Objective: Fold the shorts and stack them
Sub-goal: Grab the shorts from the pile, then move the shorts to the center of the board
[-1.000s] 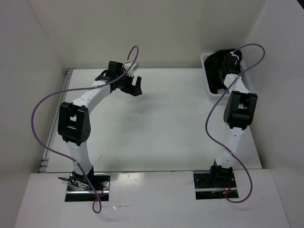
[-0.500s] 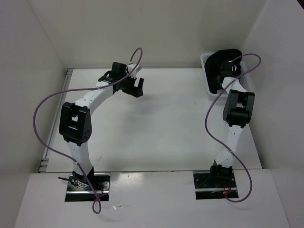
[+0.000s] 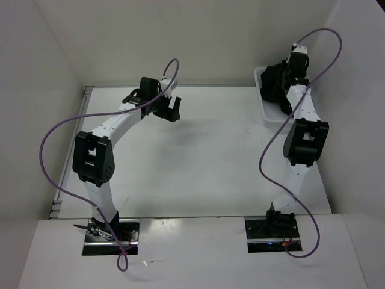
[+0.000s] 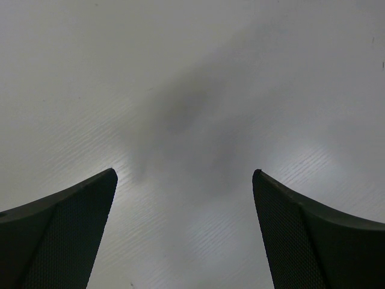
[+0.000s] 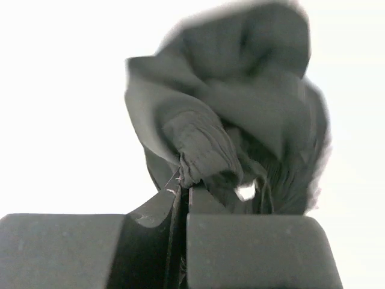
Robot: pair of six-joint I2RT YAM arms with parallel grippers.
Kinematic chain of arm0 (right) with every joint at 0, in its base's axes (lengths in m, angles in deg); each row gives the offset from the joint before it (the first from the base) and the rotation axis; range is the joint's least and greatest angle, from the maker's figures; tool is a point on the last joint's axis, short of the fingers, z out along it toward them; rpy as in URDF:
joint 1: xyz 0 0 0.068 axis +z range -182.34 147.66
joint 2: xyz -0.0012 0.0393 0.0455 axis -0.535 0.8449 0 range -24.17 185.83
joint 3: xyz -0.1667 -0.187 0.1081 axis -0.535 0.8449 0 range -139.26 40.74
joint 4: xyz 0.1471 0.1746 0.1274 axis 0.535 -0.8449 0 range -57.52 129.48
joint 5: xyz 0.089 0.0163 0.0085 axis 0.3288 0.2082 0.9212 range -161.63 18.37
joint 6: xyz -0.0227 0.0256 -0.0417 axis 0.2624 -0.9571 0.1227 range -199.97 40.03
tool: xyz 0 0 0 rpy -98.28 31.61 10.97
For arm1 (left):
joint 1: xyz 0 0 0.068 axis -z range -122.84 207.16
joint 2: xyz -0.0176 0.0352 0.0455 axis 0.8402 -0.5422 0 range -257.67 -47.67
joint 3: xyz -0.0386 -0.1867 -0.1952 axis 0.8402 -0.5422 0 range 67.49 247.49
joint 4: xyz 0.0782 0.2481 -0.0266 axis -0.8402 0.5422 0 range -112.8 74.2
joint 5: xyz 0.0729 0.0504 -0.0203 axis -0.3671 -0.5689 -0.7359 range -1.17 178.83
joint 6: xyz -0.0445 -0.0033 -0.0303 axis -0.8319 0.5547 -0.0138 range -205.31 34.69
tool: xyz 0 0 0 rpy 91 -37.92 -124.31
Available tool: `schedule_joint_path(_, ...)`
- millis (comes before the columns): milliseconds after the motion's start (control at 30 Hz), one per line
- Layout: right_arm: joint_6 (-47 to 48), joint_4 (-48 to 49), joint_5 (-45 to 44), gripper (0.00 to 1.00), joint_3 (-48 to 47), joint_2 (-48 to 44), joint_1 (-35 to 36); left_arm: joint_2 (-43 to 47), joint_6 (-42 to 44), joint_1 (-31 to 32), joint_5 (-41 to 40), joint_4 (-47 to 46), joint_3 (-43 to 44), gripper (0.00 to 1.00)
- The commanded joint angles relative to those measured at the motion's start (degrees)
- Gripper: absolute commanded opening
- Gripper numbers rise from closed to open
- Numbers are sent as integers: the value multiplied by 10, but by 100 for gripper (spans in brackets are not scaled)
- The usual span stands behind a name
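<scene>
Right end effector (image 5: 183, 188) clamped on bunched fold of shorts (image 5: 240, 108). Fabric wadded up at white basket (image 3: 263, 103); can't tell if it's clear of basket. Left end effector (image 4: 184, 174) fingers wide apart, gripping nothing, over worktop (image 3: 204, 156), well left of basket.

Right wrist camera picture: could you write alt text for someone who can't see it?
The right gripper, seen from just behind its two dark fingers, is shut on a bunched fold of black shorts. The crumpled fabric fills the middle of the slightly blurry picture against a bright white background.
</scene>
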Motion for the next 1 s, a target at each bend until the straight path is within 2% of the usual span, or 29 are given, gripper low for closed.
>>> schedule_joint_path(0, 88, 80, -21, 0, -69, -116, 38, 54, 2, -1, -16, -12, 5, 100)
schedule_joint_path(100, 101, 91, -16, 0, -113, -155, 60, 87, 2, -1, -34, -22, -13, 100)
schedule_joint_path(233, 123, 79, 16, 0, -235, -179, 97, 122, 2, -1, -46, -27, -43, 100)
schedule_joint_path(367, 135, 47, 70, 0, -367, -174, 162, 157, 2, -1, -66, -46, -73, 100)
schedule_joint_path(400, 135, 39, 92, 0, -417, -165, 197, 171, 2, -1, -72, -46, -80, 100)
schedule_joint_path(500, 141, -9, 121, 0, -481, -145, 276, 207, 2, -1, -111, -74, -119, 100)
schedule_joint_path(600, 88, -44, 141, 0, -487, -127, 322, 250, 2, -1, -159, -102, -175, 100)
schedule_joint_path(700, 30, -63, 147, 3, -473, -101, 328, 295, 2, -24, -178, -109, -214, 100)
schedule_joint_path(800, 17, -71, 89, 5, -391, -101, 328, 344, 2, -46, -200, -129, -275, 100)
schedule_joint_path(867, 17, -71, 86, 19, -291, -109, 314, 375, 2, -71, -205, -129, -314, 100)
schedule_joint_path(900, 17, -71, 99, 51, -215, -125, 300, 390, 2, -79, -198, -122, -323, 100)
schedule_joint_path(967, 17, -71, 145, 72, -140, -142, 286, 402, 2, -92, -185, -105, -350, 100)
